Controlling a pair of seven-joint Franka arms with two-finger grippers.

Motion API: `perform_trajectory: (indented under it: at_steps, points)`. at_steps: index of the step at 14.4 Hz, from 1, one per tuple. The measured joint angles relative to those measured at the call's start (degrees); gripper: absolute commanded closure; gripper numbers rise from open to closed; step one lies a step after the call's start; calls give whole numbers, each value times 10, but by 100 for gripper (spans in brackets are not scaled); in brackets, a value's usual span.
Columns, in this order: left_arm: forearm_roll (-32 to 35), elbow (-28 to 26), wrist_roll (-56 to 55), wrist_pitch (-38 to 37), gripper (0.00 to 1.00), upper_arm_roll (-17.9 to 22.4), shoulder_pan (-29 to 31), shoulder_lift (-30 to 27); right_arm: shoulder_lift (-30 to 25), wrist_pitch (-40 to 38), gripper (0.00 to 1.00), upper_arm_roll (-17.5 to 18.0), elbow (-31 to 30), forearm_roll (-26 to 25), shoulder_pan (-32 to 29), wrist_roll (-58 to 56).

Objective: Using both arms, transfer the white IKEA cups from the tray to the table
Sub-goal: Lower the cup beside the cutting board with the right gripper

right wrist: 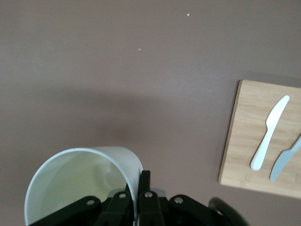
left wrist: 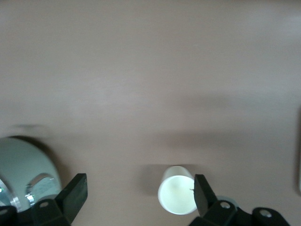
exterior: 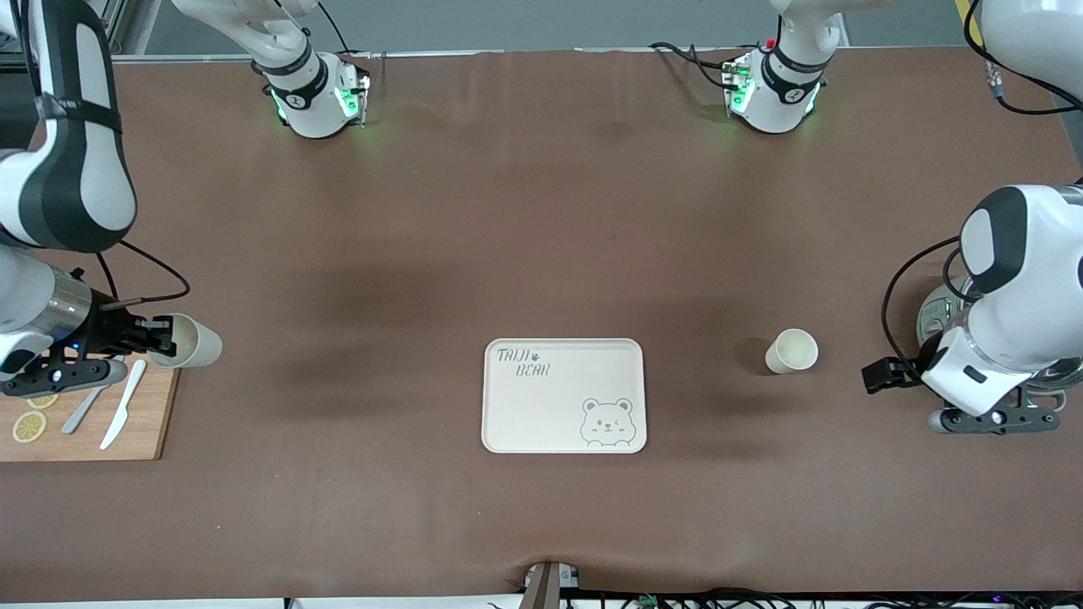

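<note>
Right gripper [exterior: 161,338] was clamped on the rim of an empty cup [exterior: 190,341], held tilted beside the cutting board [exterior: 127,427]. Left gripper [left wrist: 141,197] hung open near the second cup [exterior: 792,351], empty, upright on the bench [exterior: 541,211]. Tray [exterior: 563,396] held nothing.

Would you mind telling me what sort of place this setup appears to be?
Probably a robotics lab staged as a kitchen table: bear-printed tray, cutting board with knives, pot, while the right gripper holds a cup.

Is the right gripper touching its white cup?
Touching. The right wrist view shows the right gripper pinching the cup wall between its shut fingers.
</note>
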Motion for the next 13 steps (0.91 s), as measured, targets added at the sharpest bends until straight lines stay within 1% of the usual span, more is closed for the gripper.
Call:
perform_trajectory:
  at_steps: [1, 3, 4, 7, 11, 13]
  points:
    - [-27, 7, 17, -7, 0, 27, -23, -1, 2, 36, 100, 1, -26, 0, 0, -4]
    - [-83, 26, 54, -39, 0, 98, -70, -3, 7, 98, 100, 6, -67, 1, 0, -5]
    - [-98, 33, 66, -51, 0, 114, -79, -6, 13, 123, 100, 9, -82, 4, 0, -5]
    - [-116, 40, 72, -68, 0, 120, -88, -29, 39, 179, 100, 13, -109, 40, 1, -5]
    - [-127, 47, 58, -130, 0, 119, -93, -63, 79, 255, 100, 21, -127, 47, 6, -5]
    - [-114, 49, 43, -150, 0, 104, -96, -77, 100, 289, 100, 25, -132, 57, 7, -5]
